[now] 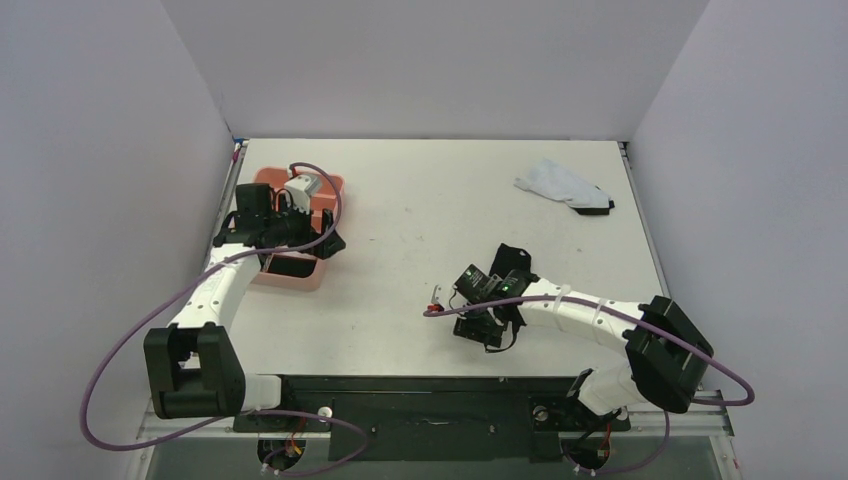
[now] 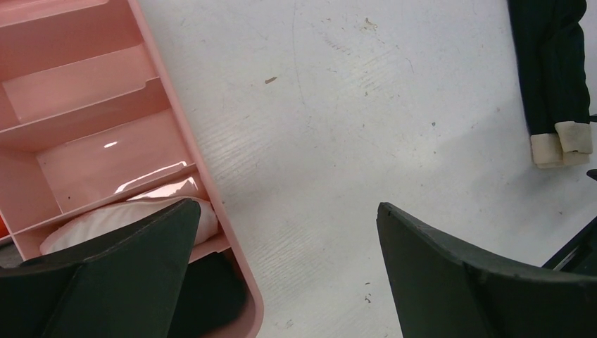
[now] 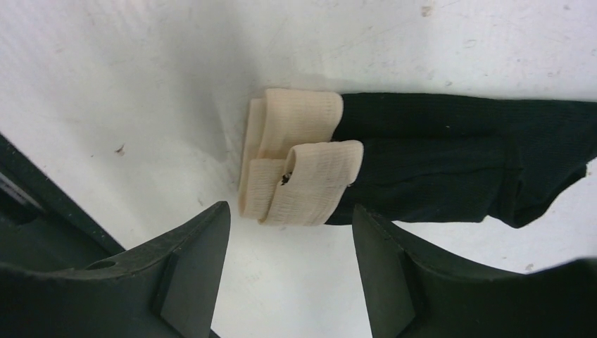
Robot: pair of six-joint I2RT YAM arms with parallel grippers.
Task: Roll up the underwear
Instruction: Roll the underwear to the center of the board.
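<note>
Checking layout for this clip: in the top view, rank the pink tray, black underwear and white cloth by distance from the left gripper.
1. Pink tray, beneath the left gripper.
2. Black underwear, right of centre.
3. White cloth, far right.

In the top view the left arm (image 1: 225, 285) covers the middle of the pink tray (image 1: 288, 277). In the left wrist view a finger (image 2: 127, 260) of the left gripper (image 2: 285, 208) hides part of a white cloth (image 2: 134, 213) in the tray, and a dark thing (image 2: 215, 292) in the next box cannot be made out. Far right of the tray, the right arm (image 1: 570, 305) covers most of the black underwear (image 1: 512, 255). Farther from the tray, a pale cloth (image 1: 560, 183) is too small to name.
</note>
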